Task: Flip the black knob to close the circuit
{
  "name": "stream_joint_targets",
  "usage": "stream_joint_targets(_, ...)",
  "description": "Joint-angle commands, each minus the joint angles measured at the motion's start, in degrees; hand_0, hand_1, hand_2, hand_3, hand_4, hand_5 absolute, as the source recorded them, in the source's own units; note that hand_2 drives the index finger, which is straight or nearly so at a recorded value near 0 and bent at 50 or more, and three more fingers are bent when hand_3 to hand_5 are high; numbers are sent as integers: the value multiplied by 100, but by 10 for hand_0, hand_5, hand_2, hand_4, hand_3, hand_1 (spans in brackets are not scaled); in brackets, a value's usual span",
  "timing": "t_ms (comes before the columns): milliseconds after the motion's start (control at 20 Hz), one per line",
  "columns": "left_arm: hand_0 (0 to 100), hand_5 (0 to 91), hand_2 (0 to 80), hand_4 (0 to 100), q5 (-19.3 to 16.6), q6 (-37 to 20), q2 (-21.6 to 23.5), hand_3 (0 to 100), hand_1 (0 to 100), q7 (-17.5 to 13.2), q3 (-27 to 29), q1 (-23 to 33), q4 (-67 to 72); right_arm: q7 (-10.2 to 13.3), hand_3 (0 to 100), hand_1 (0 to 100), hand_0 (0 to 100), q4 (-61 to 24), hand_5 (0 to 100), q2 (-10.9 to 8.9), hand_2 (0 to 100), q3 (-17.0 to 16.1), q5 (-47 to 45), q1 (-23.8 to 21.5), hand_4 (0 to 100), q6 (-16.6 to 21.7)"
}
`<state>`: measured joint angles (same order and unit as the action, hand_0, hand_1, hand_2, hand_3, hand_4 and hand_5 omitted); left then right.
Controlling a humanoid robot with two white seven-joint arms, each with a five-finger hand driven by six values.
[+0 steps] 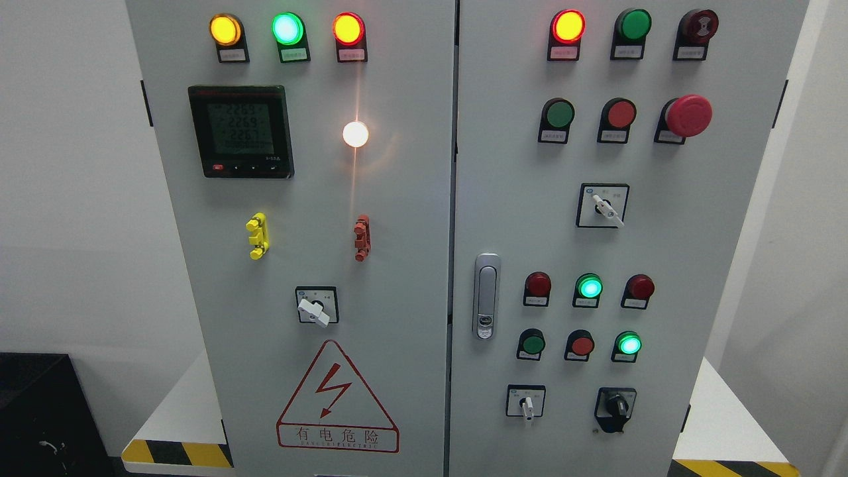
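In the head view, no robot hand or arm shows anywhere, so the state of the fingers cannot be told and nothing touches the panel. The black knob (617, 404) sits at the lower right of the frame, on the right door (695, 278) of a grey cabinet, in the bottom row of controls. It is mounted on a black plate, and its grip stands roughly upright. Just to its left in the same row is a small white switch (526, 403) on a white plate, its lever pointing down.

Above the knob are two rows of three round buttons; a green light (589, 287) glows in the middle of the upper row and another green light (629, 344) at the right end of the lower one. Higher up, a white lever switch (604, 206) sits on a square plate, and a big red mushroom button (689, 115) stands out at the upper right. A metal door handle (487, 295) is near the seam between the doors.

The left door (199, 278) carries a dark meter (240, 130) with a green display at the upper left, three lit lamps along the top, a bright white lamp (356, 134) in the middle, a yellow clip (258, 236), a red clip (362, 238), a white rotary switch (315, 309) and a red-edged warning triangle (337, 397) with a lightning bolt.

The cabinet stands on a white platform (179, 411) edged with yellow and black stripes. Pale walls lie behind, and a black box (40, 411) fills the lower left corner.
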<state>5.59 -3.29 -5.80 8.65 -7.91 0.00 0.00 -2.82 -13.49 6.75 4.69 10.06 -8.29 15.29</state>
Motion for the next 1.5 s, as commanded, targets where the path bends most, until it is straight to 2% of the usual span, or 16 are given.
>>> stream_joint_targets(0,120,0,0,0,3,3,0,0,556,-4,0,132,-176,177,256,145,0,-1075,0,2,154,-837,1724,11,199,-122)
stream_joint_targets(250,120,0,0,0,3,3,0,0,556,-4,0,132,-167,221,343,147,0,-1919,102,2,205,-969,2534,11,278,-369)
stream_joint_targets(400,120,0,0,0,-5,3,0,0,556,-4,0,132,-176,300,380,146,0,-2437,176,2,226,-1206,3211,11,309,-369)
stream_joint_targets(650,120,0,0,0,-5,3,0,0,556,-4,0,132,-167,440,452,135,0,-3149,282,2,261,-1216,3669,11,385,-369)
stream_joint_targets(1000,120,0,0,0,3,3,0,0,556,-4,0,123,-176,862,584,73,0,-4011,451,10,350,-1242,4609,20,514,-360)
stream_joint_targets(1350,120,0,0,0,3,3,0,0,556,-4,0,132,-176,906,680,48,0,-4968,555,10,489,-1207,4917,20,594,-369)
stream_joint_targets(1450,120,0,0,0,-5,3,0,0,556,-4,0,132,-176,968,719,45,0,-5303,613,10,544,-1181,5005,20,638,-369)
